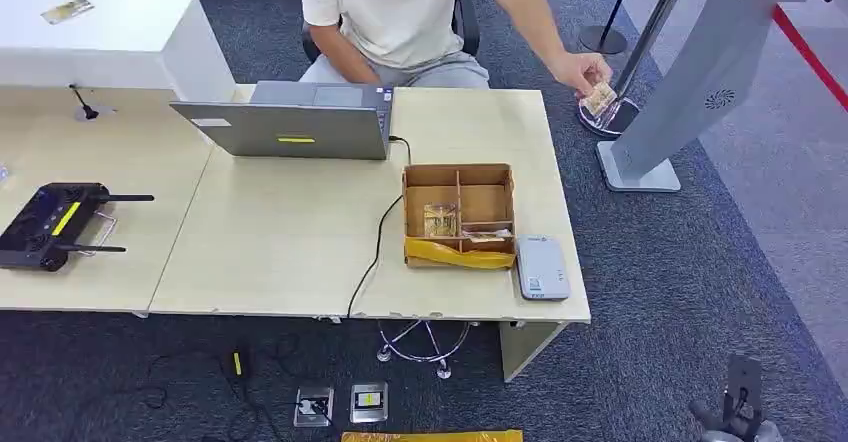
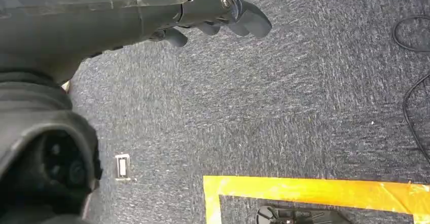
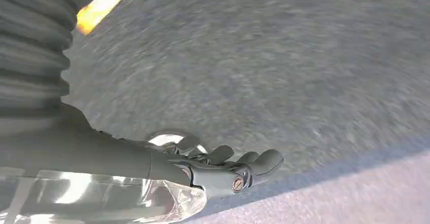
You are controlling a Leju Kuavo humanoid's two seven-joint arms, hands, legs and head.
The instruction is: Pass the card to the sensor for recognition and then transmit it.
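So the card point(image 1: 600, 97) is in a person's hand point(image 1: 583, 70), held just off the desk's point(image 1: 280, 252) far right corner. The sensor point(image 1: 541, 267) sits at the near right edge beside the cardboard box point(image 1: 459, 212). Left robot hand point(image 2: 223, 13) and right robot hand point(image 3: 228, 165) both hang over carpet, fingers loose, holding nothing.

The person's white T-shirt point(image 1: 400, 7) has red print on the chest: some small letters at one side, too small to read with certainty, and beside them a small red jumping-figure logo. The laptop point(image 1: 290, 122) has a yellow sticker and a white label on its lid, but no words on them can be read.
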